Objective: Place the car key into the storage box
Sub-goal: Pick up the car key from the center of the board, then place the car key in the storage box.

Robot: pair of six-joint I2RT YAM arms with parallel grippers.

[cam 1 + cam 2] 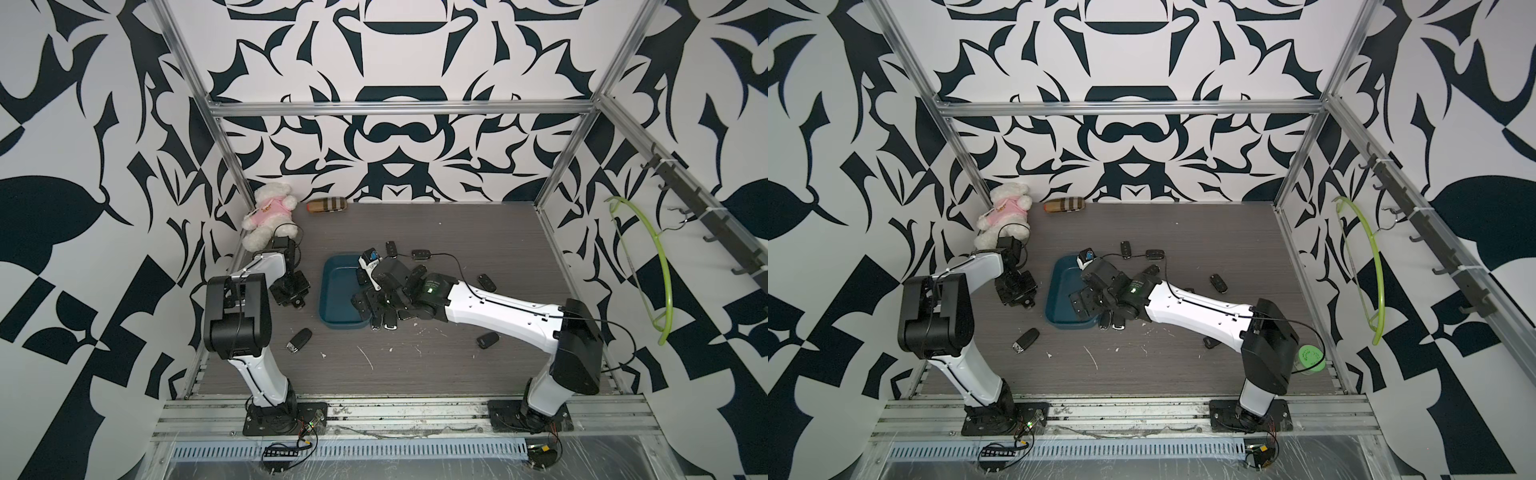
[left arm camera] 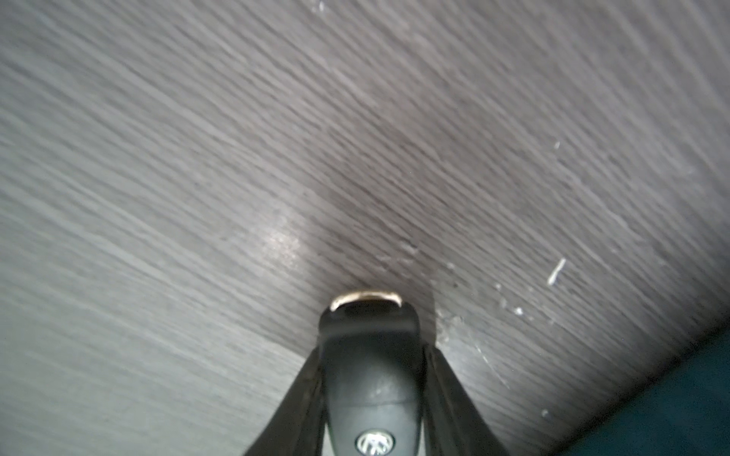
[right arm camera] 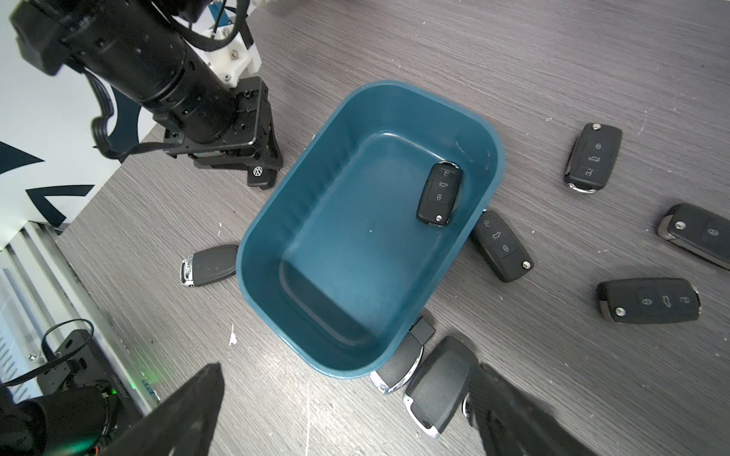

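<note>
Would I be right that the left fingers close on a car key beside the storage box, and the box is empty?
Not empty: the right wrist view shows one car key lying inside the storage box. The left gripper does clasp a second key beside it.

BODY | left arm (image 1: pixel 272 266): white shells (image 1: pixel 259 376) joined by black housings (image 1: pixel 235 316) | right arm (image 1: pixel 498 309): black cable (image 1: pixel 515 308) tied along white shell, green label (image 1: pixel 432 289) borne near wrist

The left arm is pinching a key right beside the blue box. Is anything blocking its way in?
Nothing on the table: the key in the left gripper lies right beside the storage box, only its low wall to clear. But the open right gripper hangs over the box and might crowd the drop.
</note>
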